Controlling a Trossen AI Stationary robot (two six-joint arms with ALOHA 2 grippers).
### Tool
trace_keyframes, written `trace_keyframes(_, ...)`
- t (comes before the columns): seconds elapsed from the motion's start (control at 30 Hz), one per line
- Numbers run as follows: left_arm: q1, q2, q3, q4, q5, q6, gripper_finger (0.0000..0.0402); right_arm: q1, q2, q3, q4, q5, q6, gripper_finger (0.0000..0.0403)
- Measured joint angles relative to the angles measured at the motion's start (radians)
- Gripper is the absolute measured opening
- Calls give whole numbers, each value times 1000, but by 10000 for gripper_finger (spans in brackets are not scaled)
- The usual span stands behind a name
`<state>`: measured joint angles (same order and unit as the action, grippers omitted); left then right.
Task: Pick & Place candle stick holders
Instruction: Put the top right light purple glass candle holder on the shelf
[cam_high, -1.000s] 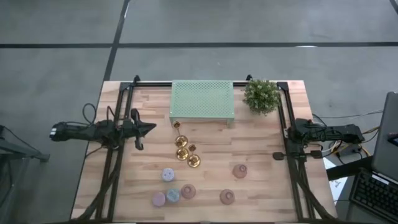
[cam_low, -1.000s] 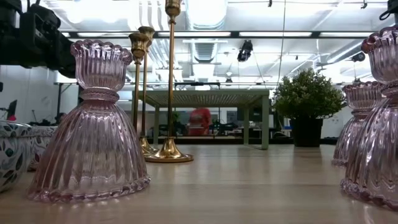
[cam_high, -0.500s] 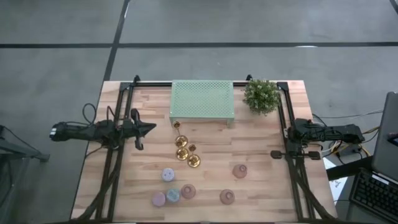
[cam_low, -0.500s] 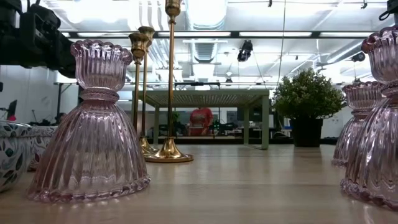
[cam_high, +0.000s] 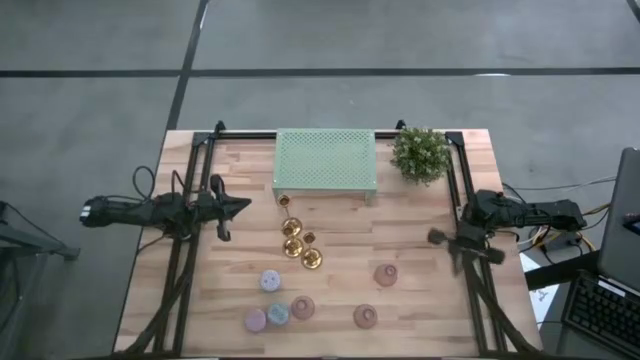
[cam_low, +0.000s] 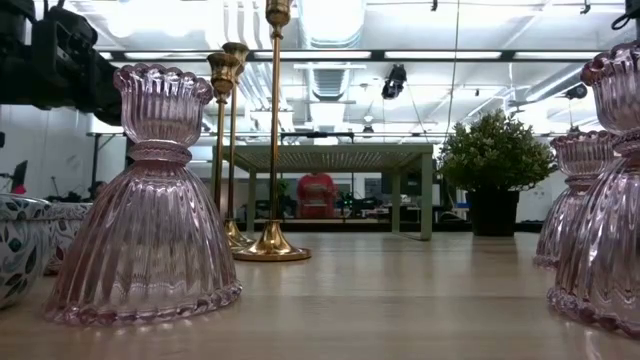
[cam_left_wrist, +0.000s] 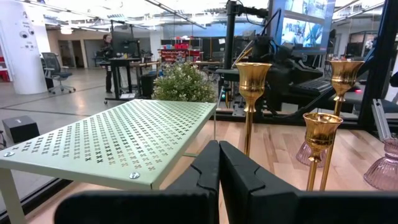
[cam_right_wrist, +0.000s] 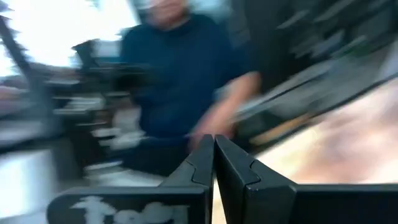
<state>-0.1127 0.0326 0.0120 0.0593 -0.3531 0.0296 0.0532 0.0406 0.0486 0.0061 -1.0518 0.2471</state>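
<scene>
Over at the table's right edge the right gripper (cam_high: 436, 237) swings inward, jaws pressed together and empty, toward the candle holders (cam_high: 296, 243) mid-table, while the left gripper (cam_high: 245, 205), also closed, waits

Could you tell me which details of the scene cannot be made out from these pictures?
- Right wrist view: motion blur hides fine detail beyond the right tool.
- Low view: pink glass holder cut by the right edge.
- Low view: tallest gold holder top cut off.
- High view: pastel holders' patterns too small.
</scene>
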Motion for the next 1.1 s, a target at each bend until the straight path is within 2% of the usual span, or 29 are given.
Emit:
trace_keyframes(0.1,0,0,0,0,0,0,10,0,0,0,9,306,-231,8)
trace_keyframes(0.23,0,0,0,0,0,0,10,0,0,0,11,667,-389,8)
trace_keyframes(0.27,0,0,0,0,0,0,10,0,1,0,12,736,-370,8)
trace_keyframes(0.33,0,0,0,0,0,0,10,1,1,0,12,817,-208,8)
trace_keyframes(0.4,0,0,0,0,0,0,10,1,2,0,40,977,-119,8)
trace_keyframes(0.5,0,0,0,0,0,0,10,1,8,-10,113,1185,126,8)
trace_keyframes(0.6,0,0,0,0,0,0,10,0,9,-13,128,1349,228,8)
trace_keyframes(0.73,0,2,0,0,0,0,10,1,8,-13,139,1463,217,8)
trace_keyframes(0.87,0,2,0,0,0,0,10,1,6,-13,172,1475,217,8)
trace_keyframes(0.93,0,2,0,0,0,0,10,1,11,-13,185,1427,213,8)
trace_keyframes(1.1,0,2,0,0,0,0,10,6,63,-13,237,1201,271,8)
